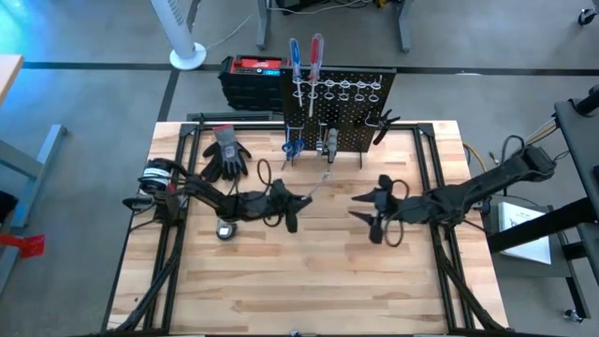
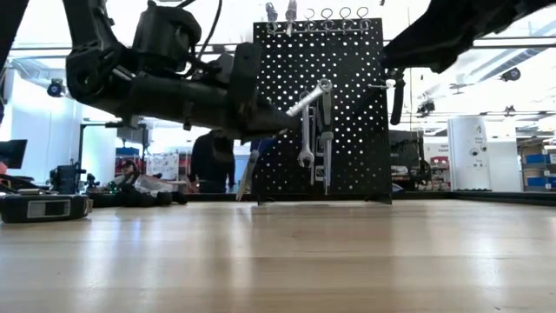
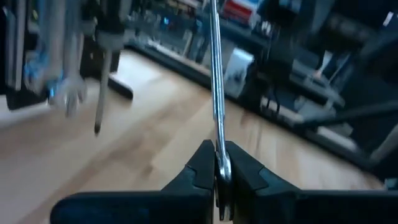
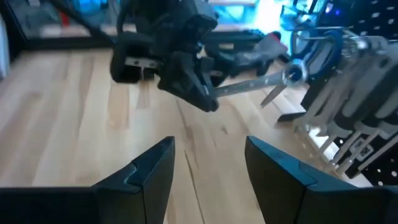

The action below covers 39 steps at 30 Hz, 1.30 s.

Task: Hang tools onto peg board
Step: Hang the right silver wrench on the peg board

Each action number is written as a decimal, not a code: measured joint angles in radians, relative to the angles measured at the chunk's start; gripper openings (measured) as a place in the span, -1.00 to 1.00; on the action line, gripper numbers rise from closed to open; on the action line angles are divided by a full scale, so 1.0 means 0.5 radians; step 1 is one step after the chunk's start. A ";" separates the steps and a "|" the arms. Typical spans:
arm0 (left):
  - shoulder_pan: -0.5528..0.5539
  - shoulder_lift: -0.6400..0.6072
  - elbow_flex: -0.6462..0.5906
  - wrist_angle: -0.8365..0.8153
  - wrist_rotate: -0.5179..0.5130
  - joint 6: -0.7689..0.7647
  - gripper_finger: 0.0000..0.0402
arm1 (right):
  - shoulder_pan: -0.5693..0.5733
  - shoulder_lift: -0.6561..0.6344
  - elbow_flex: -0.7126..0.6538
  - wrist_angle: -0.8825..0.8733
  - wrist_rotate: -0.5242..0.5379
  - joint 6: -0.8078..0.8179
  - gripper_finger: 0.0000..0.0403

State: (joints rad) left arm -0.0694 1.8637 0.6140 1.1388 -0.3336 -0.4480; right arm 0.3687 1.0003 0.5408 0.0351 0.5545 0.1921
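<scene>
The black peg board [image 1: 351, 108] stands upright at the table's far edge. A blue and a red screwdriver [image 1: 304, 58] stick up from its top. Blue-handled scissors [image 1: 290, 145], silver wrenches [image 2: 314, 143] and dark pliers [image 1: 384, 122] hang on it. My left gripper [image 1: 301, 200] is shut on a silver wrench [image 1: 318, 184], in the air in front of the board. The wrench's ring end [image 2: 323, 86] points up toward the board. My right gripper [image 1: 360, 208] is open and empty, to the right of the left one, and its wrist view looks at the wrench [image 4: 255, 84]. My left gripper pinches the wrench's lower end [image 3: 222, 177] between its two fingers [image 3: 202, 169]. The fingers point right, nearly level, and the wrench slants up at an angle to them. The wrench is lifted clear of the table, and its shaft [image 3: 216, 81] sticks out past the fingertips toward the board.
Grey-black work gloves [image 1: 227, 154] lie at the far left of the table. A small dark tool [image 1: 226, 227] lies near the left arm. A red-topped black box [image 1: 253, 80] stands behind the board's left side. A person [image 2: 208, 161] shows in the room beyond.
</scene>
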 joint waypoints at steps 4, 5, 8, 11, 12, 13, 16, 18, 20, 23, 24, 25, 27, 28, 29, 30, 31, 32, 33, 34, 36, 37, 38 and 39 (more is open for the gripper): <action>0.069 0.000 0.024 0.165 0.001 -0.086 -0.98 | 0.000 -0.177 -0.140 0.052 0.000 0.081 -0.08; 0.084 0.000 0.025 0.201 0.002 -0.106 -0.98 | 0.000 -0.201 -0.161 0.049 0.000 0.101 -0.08; 0.124 -0.001 0.020 0.241 0.002 -0.195 -0.99 | 0.000 -0.230 -0.205 0.055 -0.001 0.165 -0.08; 0.162 -0.001 0.008 0.232 0.003 -0.283 -0.99 | 0.000 -0.217 -0.230 0.056 -0.002 0.199 -0.08; 0.171 0.000 0.003 0.232 0.005 -0.305 -0.99 | 0.000 -0.213 -0.235 0.051 -0.002 0.203 -0.08; 0.179 0.001 -0.002 0.236 0.004 -0.322 -0.99 | 0.000 -0.202 -0.235 0.053 -0.002 0.207 -0.08; 0.193 0.002 -0.003 0.236 0.004 -0.350 -0.99 | 0.000 -0.182 -0.235 0.056 -0.001 0.203 -0.09; 0.198 0.002 -0.003 0.236 0.005 -0.372 -0.99 | 0.000 -0.173 -0.229 0.060 0.003 0.198 -0.09; 0.206 0.002 -0.003 0.234 0.006 -0.393 -0.99 | 0.000 -0.172 -0.228 0.060 0.007 0.198 -0.09; 0.215 0.002 -0.004 0.191 0.005 -0.457 -0.99 | 0.000 -0.174 -0.227 0.058 0.012 0.197 -0.09; 0.215 0.004 -0.004 0.161 0.006 -0.476 -0.99 | 0.000 -0.175 -0.227 0.060 0.012 0.197 -0.09; 0.219 0.004 -0.005 0.144 0.008 -0.497 -0.99 | 0.000 -0.176 -0.227 0.059 0.012 0.196 -0.09; 0.222 0.004 -0.006 0.132 0.007 -0.527 -0.95 | 0.000 -0.176 -0.227 0.059 0.013 0.197 -0.09; 0.225 0.004 -0.006 0.125 0.006 -0.529 -0.91 | 0.000 -0.176 -0.227 0.060 0.013 0.196 -0.09; 0.228 0.004 -0.006 0.106 0.005 -0.533 -0.86 | 0.000 -0.176 -0.227 0.060 0.013 0.196 -0.09; 0.229 0.005 -0.008 0.090 0.005 -0.535 -0.79 | 0.000 -0.176 -0.227 0.059 0.013 0.196 -0.09; 0.231 0.007 -0.008 0.089 0.005 -0.526 -0.72 | 0.000 -0.176 -0.227 0.060 0.013 0.196 -0.09; 0.231 0.007 -0.008 0.090 0.004 -0.503 -0.65 | 0.000 -0.176 -0.227 0.060 0.013 0.196 -0.09; 0.230 0.007 -0.008 0.094 0.005 -0.482 -0.57 | 0.000 -0.176 -0.227 0.060 0.013 0.199 -0.09; 0.229 0.007 -0.008 0.094 0.005 -0.462 -0.50 | 0.000 -0.176 -0.227 0.060 0.013 0.204 -0.09; 0.228 0.007 -0.008 0.070 0.005 -0.430 -0.36 | 0.000 -0.176 -0.227 0.060 0.013 0.224 -0.09; 0.228 0.007 -0.008 0.051 0.006 -0.420 -0.28 | 0.000 -0.176 -0.227 0.060 0.012 0.241 -0.09; 0.228 0.007 -0.008 0.030 0.005 -0.412 -0.22 | 0.000 -0.176 -0.227 0.060 0.011 0.256 -0.09; 0.228 0.007 -0.008 0.003 0.007 -0.397 -0.15 | 0.000 -0.176 -0.227 0.060 0.009 0.270 -0.09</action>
State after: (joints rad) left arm 0.0448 1.8671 0.6102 1.1405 -0.3301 -0.6462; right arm 0.3687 0.9123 0.4274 0.0650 0.5588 0.3272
